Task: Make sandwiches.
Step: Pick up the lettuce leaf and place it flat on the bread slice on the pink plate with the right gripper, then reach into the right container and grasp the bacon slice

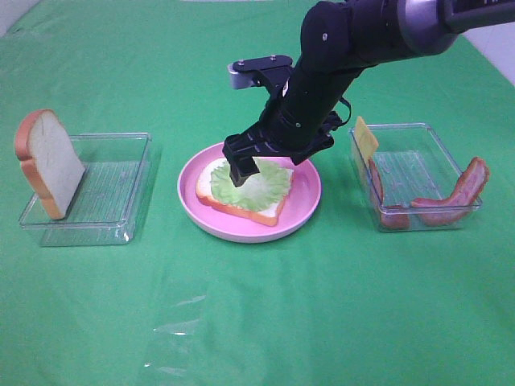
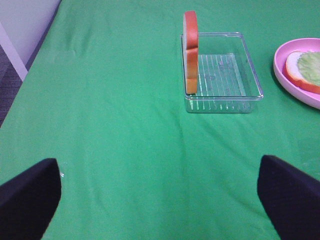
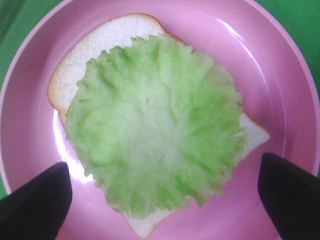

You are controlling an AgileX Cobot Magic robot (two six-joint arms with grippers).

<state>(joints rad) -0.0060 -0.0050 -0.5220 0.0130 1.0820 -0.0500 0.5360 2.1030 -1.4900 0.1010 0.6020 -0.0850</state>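
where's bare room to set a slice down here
Widest bare cloth: the near edge, before the plate and both trays. A narrower strip separates left tray from plate. Crowded: over the plate, where the right gripper hangs above the lettuce, and the slim gap beside the right tray.

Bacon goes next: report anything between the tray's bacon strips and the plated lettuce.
Only the clear plastic tray's wall and a yellow cheese square beside it separate the reddish-brown bacon strips from the pale green lettuce on the pink round plate, where the open right gripper hovers.
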